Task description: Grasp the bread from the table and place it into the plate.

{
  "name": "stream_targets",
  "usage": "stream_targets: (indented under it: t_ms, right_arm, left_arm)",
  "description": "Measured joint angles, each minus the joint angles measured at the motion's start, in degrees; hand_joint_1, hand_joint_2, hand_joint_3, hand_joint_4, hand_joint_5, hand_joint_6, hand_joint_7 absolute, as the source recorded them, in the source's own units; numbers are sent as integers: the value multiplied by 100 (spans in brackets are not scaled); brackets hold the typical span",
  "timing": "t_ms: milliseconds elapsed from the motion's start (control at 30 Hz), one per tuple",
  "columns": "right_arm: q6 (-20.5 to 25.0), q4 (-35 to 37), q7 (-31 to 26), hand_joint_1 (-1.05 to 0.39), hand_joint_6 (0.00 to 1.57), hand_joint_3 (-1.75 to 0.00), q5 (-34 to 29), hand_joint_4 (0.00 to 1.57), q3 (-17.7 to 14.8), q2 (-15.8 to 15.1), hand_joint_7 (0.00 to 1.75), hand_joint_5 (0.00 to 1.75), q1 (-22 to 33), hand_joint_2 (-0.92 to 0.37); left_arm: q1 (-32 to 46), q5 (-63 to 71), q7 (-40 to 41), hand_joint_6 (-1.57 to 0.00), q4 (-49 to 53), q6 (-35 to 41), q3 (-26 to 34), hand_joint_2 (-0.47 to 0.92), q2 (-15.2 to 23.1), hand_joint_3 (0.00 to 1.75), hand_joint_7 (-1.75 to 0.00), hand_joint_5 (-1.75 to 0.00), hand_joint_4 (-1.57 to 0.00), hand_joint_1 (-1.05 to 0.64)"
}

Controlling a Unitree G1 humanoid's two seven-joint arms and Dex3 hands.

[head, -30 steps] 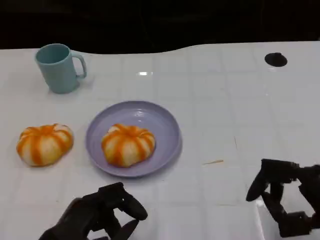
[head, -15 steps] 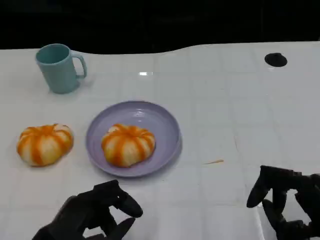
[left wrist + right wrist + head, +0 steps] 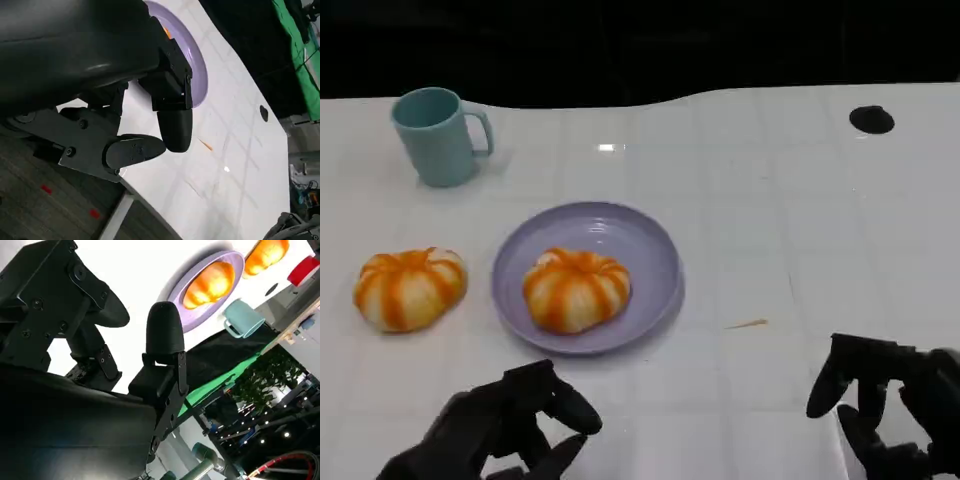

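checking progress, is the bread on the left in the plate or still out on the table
Out. That bread lies on the white table, left of the purple plate and apart from its rim. A second bread sits in the plate.

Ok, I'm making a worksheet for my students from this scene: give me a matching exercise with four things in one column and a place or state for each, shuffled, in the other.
Things:
1. mug
2. striped bread on the table
3. purple plate
4. left hand

Places or states:
A. holds a striped bread
B. far left corner of the table, upright
C. near edge, holding nothing
D. lies left of the plate, apart from it

Pairs: 1-B, 2-D, 3-A, 4-C
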Motion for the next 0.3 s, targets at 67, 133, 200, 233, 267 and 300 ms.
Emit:
stream_targets:
  t_ms: [67, 133, 200, 233, 267, 300]
  right_arm:
    - [26, -1, 0, 4, 86, -157, -11, 95, 10, 2, 140, 175, 2, -14]
    - [66, -5, 0, 4, 87, -157, -21, 96, 15, 2, 140, 175, 8, -13]
    - [76, -14, -1, 4, 88, -157, -41, 96, 18, 2, 139, 175, 20, -13]
    - [76, -21, -1, 4, 88, -157, -44, 96, 21, 2, 139, 175, 27, -13]
    - [76, -27, -2, 5, 89, -158, -44, 96, 26, 2, 137, 175, 33, -12]
    - [74, -30, -4, 6, 90, -158, -44, 97, 32, 2, 135, 175, 41, -11]
  left_arm:
    - [2, 0, 0, -65, 0, 0, 14, 84, 10, 59, -123, -174, -62, -22]
    - [5, 1, 0, -65, 0, -12, 21, 83, 26, 60, -123, -174, -63, -22]
    - [12, 1, 0, -65, 0, -56, 25, 83, 37, 60, -123, -174, -63, -21]
    - [20, 0, 0, -65, 0, -91, 26, 83, 39, 60, -122, -174, -63, -21]
    - [33, 0, 0, -66, 0, -111, 26, 83, 39, 60, -122, -174, -63, -21]
    - [50, 0, 0, -66, 0, -116, 26, 82, 40, 60, -122, -174, -62, -20]
